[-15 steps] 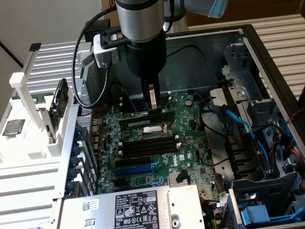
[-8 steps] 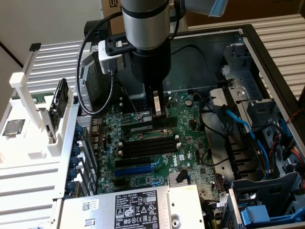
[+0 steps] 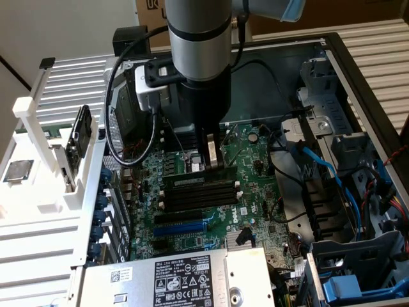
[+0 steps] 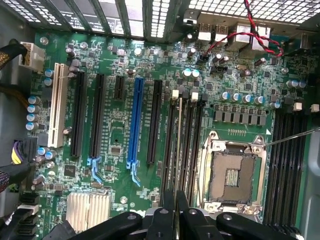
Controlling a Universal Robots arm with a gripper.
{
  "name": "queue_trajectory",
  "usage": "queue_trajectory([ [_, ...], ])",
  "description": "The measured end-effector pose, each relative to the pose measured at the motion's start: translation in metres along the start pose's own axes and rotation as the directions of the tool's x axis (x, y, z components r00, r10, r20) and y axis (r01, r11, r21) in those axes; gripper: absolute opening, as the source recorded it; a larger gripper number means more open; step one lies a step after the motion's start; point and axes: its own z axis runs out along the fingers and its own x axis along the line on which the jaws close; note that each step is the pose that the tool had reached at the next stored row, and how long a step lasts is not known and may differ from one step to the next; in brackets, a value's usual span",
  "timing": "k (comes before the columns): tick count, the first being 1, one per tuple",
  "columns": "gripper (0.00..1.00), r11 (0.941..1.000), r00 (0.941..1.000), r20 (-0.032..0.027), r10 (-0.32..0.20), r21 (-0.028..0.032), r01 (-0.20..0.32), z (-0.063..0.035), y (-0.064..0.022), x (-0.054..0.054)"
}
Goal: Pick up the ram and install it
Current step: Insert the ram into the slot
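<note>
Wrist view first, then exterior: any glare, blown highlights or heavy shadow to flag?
Wrist view: light through the rear vents blows out; the motherboard is evenly lit; the gripper, shut on the ram, is a dark silhouette. Exterior view: the white rack is overexposed, and the arm shades the board beneath it.

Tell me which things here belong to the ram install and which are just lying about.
Job: the ram, edge-on in the gripper; black memory slots; motherboard.
Lying about: silver processor chip on the white rack; empty processor socket; blue slot; blue cables.
</note>
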Motion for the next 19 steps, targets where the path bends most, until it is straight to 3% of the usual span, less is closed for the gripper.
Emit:
queue_trajectory([
  [5, 0.13, 1.0000, 1.0000, -0.0001, 0.000, 0.0002, 0.000, 0.0008, -0.0027, 0.0042],
  [11, 0.13, 0.9998, 1.0000, -0.0013, 0.010, 0.0162, -0.010, 0.0041, -0.0014, 0.0032],
  [19, 0.13, 0.9996, 0.9998, -0.0015, 0.021, 0.0173, -0.021, 0.0059, 0.0015, 0.0021],
])
